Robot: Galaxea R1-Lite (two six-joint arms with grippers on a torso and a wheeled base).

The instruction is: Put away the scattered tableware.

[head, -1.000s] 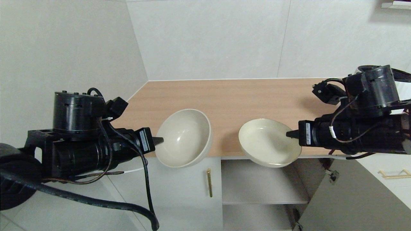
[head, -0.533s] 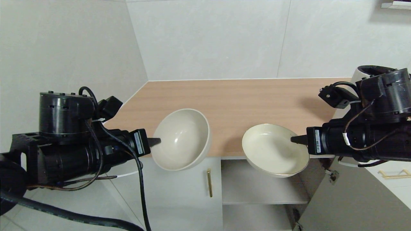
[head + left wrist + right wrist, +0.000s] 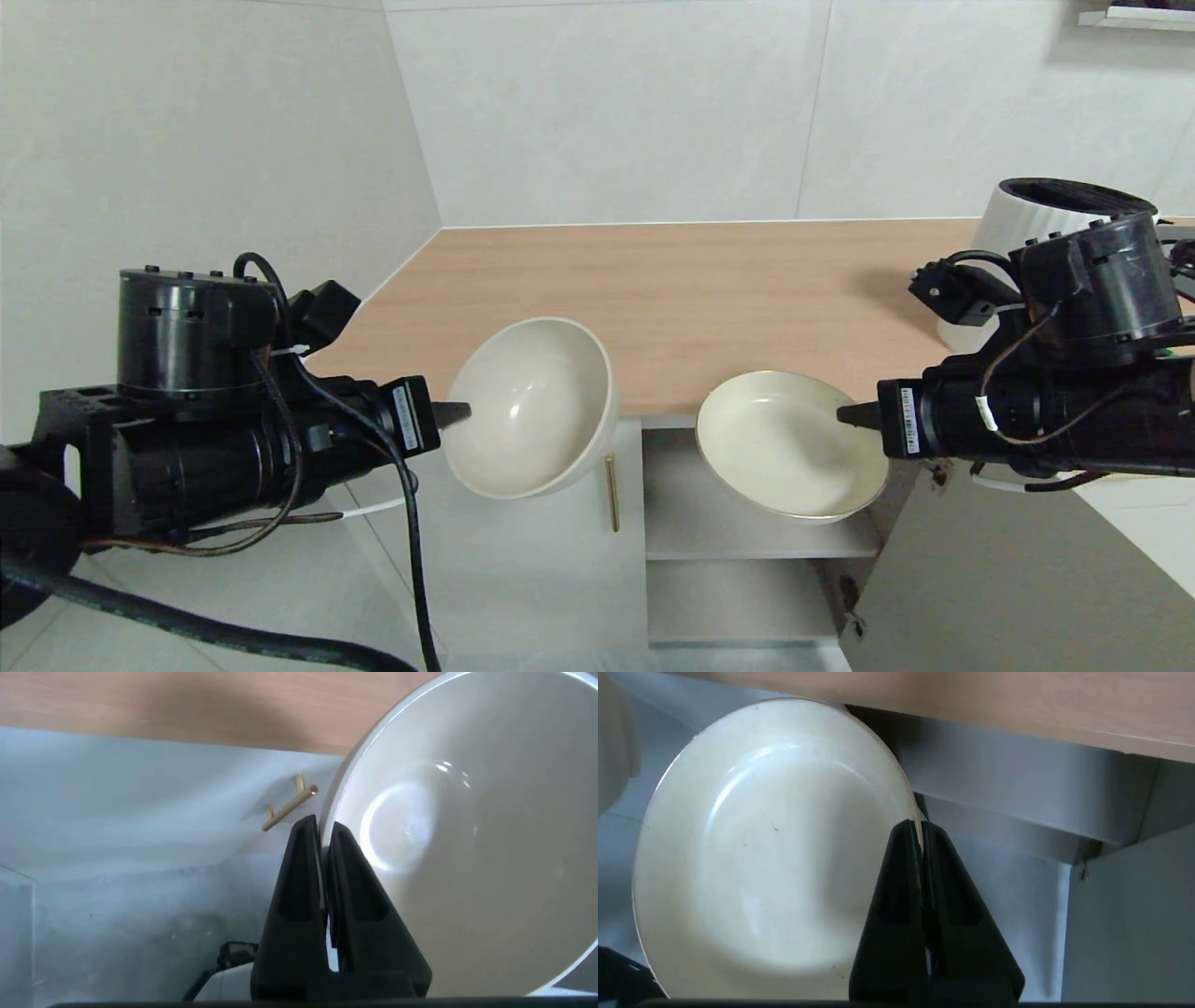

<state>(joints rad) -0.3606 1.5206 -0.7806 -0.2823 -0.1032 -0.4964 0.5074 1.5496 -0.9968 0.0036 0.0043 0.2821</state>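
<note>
A wooden counter (image 3: pixel 691 280) runs above an open cabinet (image 3: pixel 738 546), probably where the tableware is to go. Before the counter's edge, the left gripper (image 3: pixel 464 409) pinches a deep bowl (image 3: pixel 532 406) by its rim. The right gripper (image 3: pixel 843 415) clamps a shallow dish (image 3: pixel 784 448) likewise, in front of the open shelves.

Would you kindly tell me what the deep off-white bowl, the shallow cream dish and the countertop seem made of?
Deep off-white bowl: probably glazed ceramic, glossy; bright highlights inside. Shallow cream dish: likely glazed ceramic too, soft sheen; melamine possible. Light brown countertop: wood or wood-look laminate, matte, fine grain lines.
</note>
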